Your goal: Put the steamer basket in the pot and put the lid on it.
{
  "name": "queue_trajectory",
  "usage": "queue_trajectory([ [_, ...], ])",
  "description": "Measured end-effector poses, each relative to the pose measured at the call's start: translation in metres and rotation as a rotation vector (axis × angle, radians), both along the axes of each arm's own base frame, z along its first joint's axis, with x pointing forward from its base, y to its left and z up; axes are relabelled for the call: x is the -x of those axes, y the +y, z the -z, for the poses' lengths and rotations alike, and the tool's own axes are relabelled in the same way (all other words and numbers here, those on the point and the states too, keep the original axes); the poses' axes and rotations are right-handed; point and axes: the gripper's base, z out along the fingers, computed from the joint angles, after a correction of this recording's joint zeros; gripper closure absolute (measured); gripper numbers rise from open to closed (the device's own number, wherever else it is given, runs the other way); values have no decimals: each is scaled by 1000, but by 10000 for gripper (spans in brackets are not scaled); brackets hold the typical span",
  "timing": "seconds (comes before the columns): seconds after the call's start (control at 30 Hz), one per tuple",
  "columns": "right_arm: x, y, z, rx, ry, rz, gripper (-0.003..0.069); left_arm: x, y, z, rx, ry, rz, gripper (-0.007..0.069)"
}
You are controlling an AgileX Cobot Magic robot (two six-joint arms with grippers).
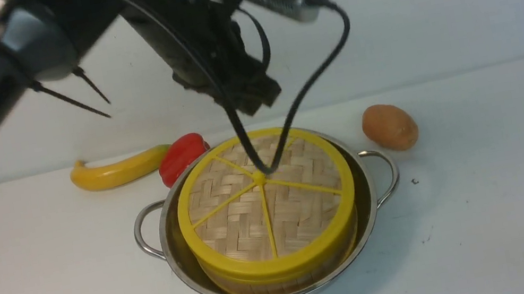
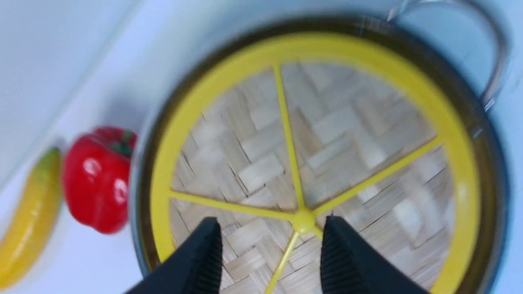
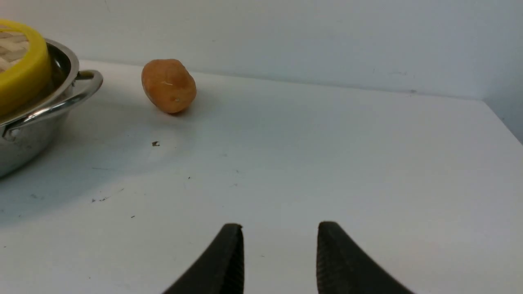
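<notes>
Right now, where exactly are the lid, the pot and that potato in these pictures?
lid [image 1: 230, 212]: front view, on its woven bamboo face, left of the central hub.
pot [image 1: 147, 232]: front view, on its looped left side handle.
potato [image 3: 168, 85]: right wrist view, on the middle of its brown skin.

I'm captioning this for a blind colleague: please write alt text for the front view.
A woven bamboo lid covers the steamer basket sitting in a steel pot, with the left gripper above it. Behind lie a banana, red pepper and potato.

Front view looks down on the pot [image 1: 280, 251]; left wrist hovers close above it, right wrist beside it.
</notes>
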Motion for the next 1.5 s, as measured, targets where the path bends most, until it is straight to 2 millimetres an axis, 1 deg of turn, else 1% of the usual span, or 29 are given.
queue_trajectory([
  [0.03, 0, 0, 0, 0, 0, 0, 418, 6, 1, -15, 51, -31, 2, 313],
  [0.07, 0, 0, 0, 0, 0, 0, 418, 9, 1, -22, 82, -46, 3, 313],
  [0.1, 0, 0, 0, 0, 0, 0, 418, 15, 0, -36, 147, -71, 7, 313],
  [0.17, 0, 0, 0, 0, 0, 0, 418, 24, -3, -53, 261, -93, 18, 313],
  [0.23, 0, 0, 0, 1, 0, 0, 418, 32, -6, -65, 349, -91, 37, 313],
  [0.27, 0, 0, 0, 1, 0, 0, 418, 32, -6, -65, 358, -89, 38, 313],
  [0.33, 0, 0, 0, 1, 0, 0, 418, 37, -12, -71, 452, -52, 59, 313],
  [0.4, 0, 0, 0, 1, 0, 0, 418, 39, -14, -71, 475, -38, 70, 313],
  [0.47, 0, 0, 0, 1, 0, 0, 418, 40, -14, -70, 461, -25, 81, 313],
  [0.53, 0, 0, 0, 1, 0, 0, 418, 38, -7, -68, 423, -15, 60, 313],
  [0.6, 0, 0, 0, 1, 0, 0, 418, 36, 7, -70, 390, -20, -9, 313],
  [0.63, 0, 0, 0, 1, 0, 0, 418, 36, 9, -71, 391, -22, -24, 313],
  [0.67, 0, 0, 0, 1, 0, 0, 418, 36, 21, -76, 374, -39, -88, 313],
  [0.7, 0, 0, 0, 1, 0, 0, 418, 37, 34, -82, 355, -65, -147, 313],
  [0.77, 0, 0, 0, 1, 0, 0, 418, 49, 59, -103, 351, -142, -249, 313],
  [0.8, 0, 0, 0, 1, 0, 0, 418, 51, 62, -105, 351, -151, -258, 313],
  [0.87, 0, 0, 0, 1, 0, 0, 418, 75, 92, -134, 349, -266, -351, 313],
  [0.9, 0, 0, 0, 1, 0, 0, 418, 82, 100, -141, 345, -295, -374, 313],
  [0.97, 0, 0, 0, 1, 0, 0, 418, 102, 118, -158, 347, -369, -419, 313],
  [1.0, 0, 0, 0, 1, 0, 0, 418, 121, 130, -171, 347, -427, -442, 313],
  [1.07, 0, 0, 0, 1, 0, 0, 418, 133, 140, -175, 335, -469, -466, 313],
  [1.1, 0, 0, 0, 1, 0, 0, 418, 143, 147, -177, 331, -502, -479, 313],
  [1.17, 0, 0, 0, 1, 0, 0, 418, 152, 154, -171, 327, -551, -492, 313],
  [1.23, 0, 0, 0, 2, 0, 0, 418, 154, 160, -159, 318, -588, -502, 313],
  [1.27, 0, 0, 0, 2, 0, 0, 418, 154, 162, -149, 310, -606, -506, 313],
  [1.33, 0, 0, 0, 2, 0, 0, 418, 153, 167, -126, 292, -635, -511, 313],
  [1.37, 0, 0, 0, 2, 0, 0, 418, 153, 170, -102, 275, -616, -521, 313],
  [1.43, 0, 0, 0, 2, 0, 0, 418, 157, 175, -75, 270, -599, -543, 313],
  [1.5, 0, 0, 0, 2, 0, 0, 418, 169, 181, -41, 278, -560, -583, 313],
])
